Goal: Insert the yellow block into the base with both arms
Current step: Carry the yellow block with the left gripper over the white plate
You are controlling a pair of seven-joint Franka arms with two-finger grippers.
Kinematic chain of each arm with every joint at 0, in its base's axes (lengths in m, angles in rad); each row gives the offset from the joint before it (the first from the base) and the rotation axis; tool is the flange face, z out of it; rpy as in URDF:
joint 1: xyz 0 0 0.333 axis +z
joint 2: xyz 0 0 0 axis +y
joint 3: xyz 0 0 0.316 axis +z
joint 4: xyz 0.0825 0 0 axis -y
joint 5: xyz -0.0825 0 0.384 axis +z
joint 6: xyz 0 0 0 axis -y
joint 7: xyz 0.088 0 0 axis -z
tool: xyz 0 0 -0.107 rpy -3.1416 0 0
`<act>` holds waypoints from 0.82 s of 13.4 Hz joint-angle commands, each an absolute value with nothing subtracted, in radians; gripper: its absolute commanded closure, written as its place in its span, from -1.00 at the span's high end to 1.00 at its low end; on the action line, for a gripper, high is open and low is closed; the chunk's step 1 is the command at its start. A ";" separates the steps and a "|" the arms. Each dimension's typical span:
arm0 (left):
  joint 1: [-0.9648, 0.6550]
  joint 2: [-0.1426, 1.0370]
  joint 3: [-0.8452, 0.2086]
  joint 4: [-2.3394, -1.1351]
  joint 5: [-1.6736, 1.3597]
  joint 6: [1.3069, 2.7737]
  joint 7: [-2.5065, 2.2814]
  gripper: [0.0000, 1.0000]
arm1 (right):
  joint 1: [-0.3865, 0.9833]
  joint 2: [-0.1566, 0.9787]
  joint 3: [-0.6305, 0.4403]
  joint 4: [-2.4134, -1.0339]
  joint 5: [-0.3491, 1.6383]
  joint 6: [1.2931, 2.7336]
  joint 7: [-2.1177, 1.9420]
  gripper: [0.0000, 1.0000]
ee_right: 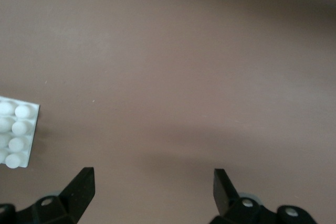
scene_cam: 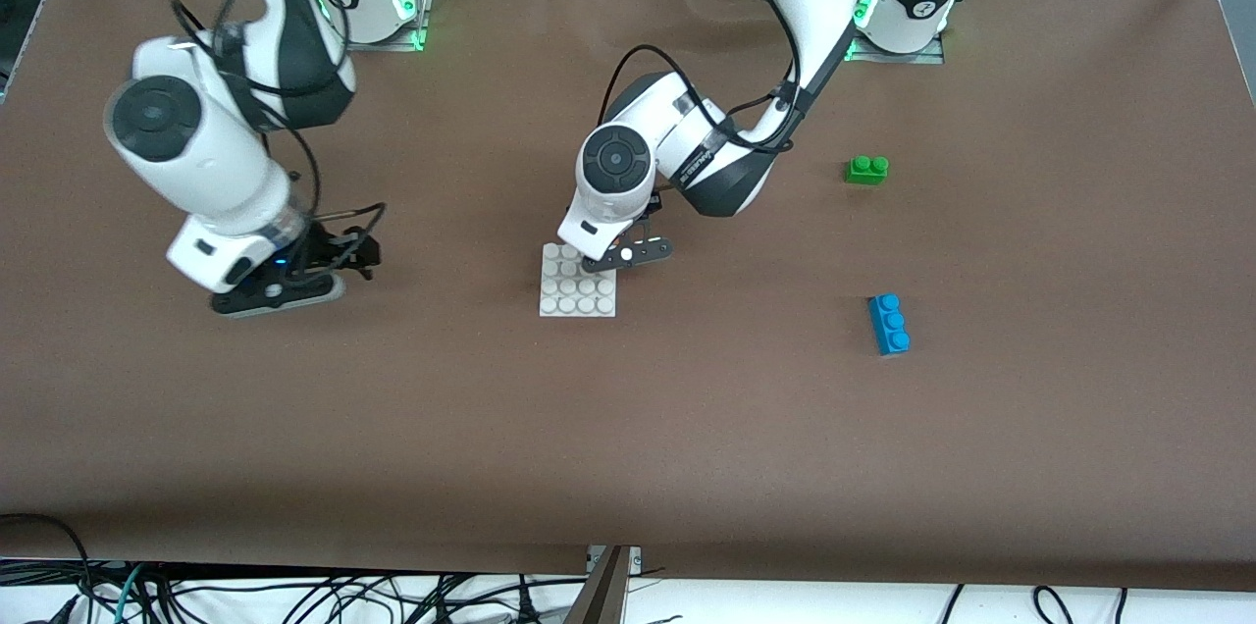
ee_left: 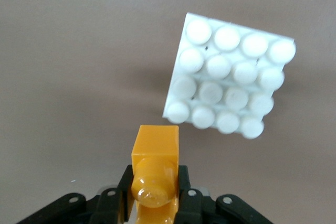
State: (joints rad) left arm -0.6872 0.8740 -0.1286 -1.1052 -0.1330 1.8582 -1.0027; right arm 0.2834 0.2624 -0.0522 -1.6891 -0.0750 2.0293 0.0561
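Note:
The white studded base (scene_cam: 577,283) lies flat at the table's middle. My left gripper (scene_cam: 628,254) hangs just over the base's corner farthest from the front camera. In the left wrist view the left gripper (ee_left: 155,188) is shut on the yellow block (ee_left: 155,148), studs toward the camera, with the base (ee_left: 229,80) close ahead of it. The block is hidden under the wrist in the front view. My right gripper (scene_cam: 280,295) is high over bare table toward the right arm's end, open and empty (ee_right: 152,184). An edge of the base (ee_right: 16,129) shows in its wrist view.
A green two-stud brick (scene_cam: 867,169) and a blue three-stud brick (scene_cam: 889,324) lie toward the left arm's end of the brown table (scene_cam: 628,428), the blue one nearer the front camera.

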 commanded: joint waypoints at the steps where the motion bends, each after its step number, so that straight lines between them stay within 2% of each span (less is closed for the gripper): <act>1: -0.703 0.957 -0.101 -0.965 -0.153 1.847 -1.046 -1.00 | 0.249 0.272 -0.055 -1.609 -0.054 1.944 0.043 1.00; 5: -0.727 0.997 -0.077 -0.950 -0.155 1.974 -1.068 -1.00 | 0.244 0.250 -0.112 -1.546 -0.054 1.804 0.043 1.00; 11: -0.756 1.032 -0.063 -0.950 -0.153 2.036 -0.997 -1.00 | 0.216 0.195 -0.123 -1.552 -0.060 1.769 0.040 1.00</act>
